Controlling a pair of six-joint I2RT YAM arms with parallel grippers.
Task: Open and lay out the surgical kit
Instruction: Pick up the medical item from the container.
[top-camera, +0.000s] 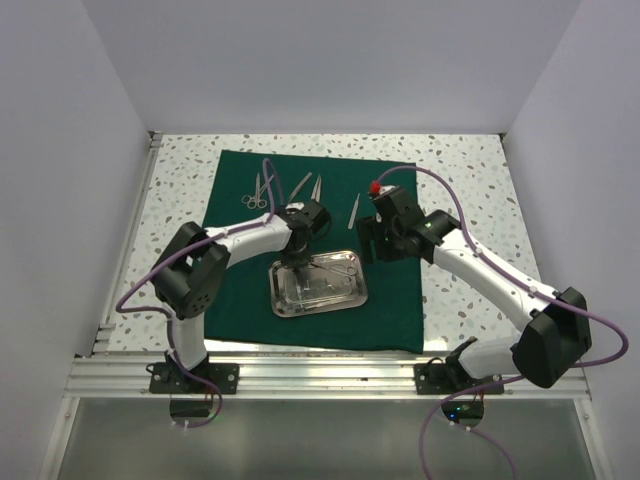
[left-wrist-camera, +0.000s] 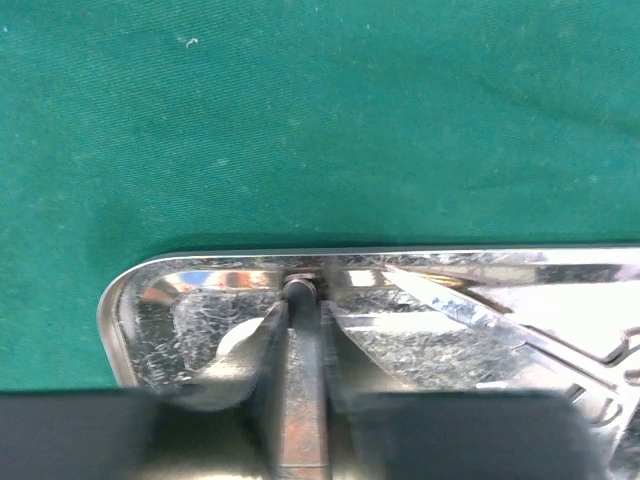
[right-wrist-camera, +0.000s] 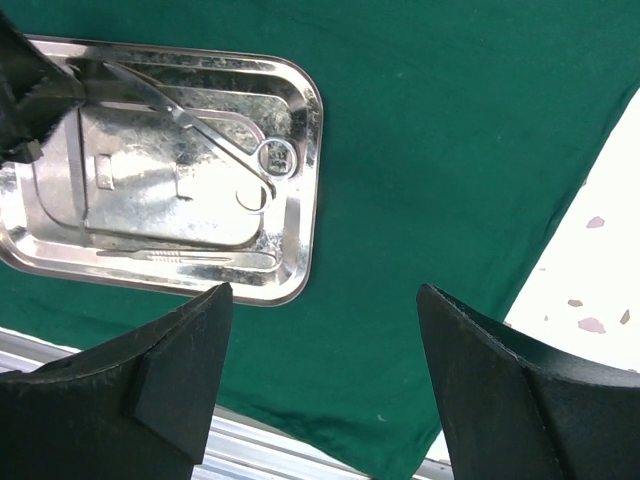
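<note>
The dark green cloth (top-camera: 240, 290) lies spread open on the table. The steel tray (top-camera: 358, 298) sits on its near middle. My left gripper (top-camera: 300, 250) reaches into the tray's far left corner. In the left wrist view it (left-wrist-camera: 300, 300) is shut on a slim silver instrument that stands between the fingers. Scissors (right-wrist-camera: 215, 135) and another slim instrument (right-wrist-camera: 180, 257) lie in the tray (right-wrist-camera: 310, 150). My right gripper (top-camera: 378, 245) hovers open and empty over bare cloth (right-wrist-camera: 450, 150) right of the tray. Scissors (top-camera: 258, 192) and tweezers (top-camera: 300, 185) lie on the far cloth.
Another slim instrument lies on the cloth near the right wrist. The speckled tabletop (top-camera: 470, 200) shows around the cloth. An aluminium rail (top-camera: 320, 375) runs along the near edge. White walls close in the left, right and back.
</note>
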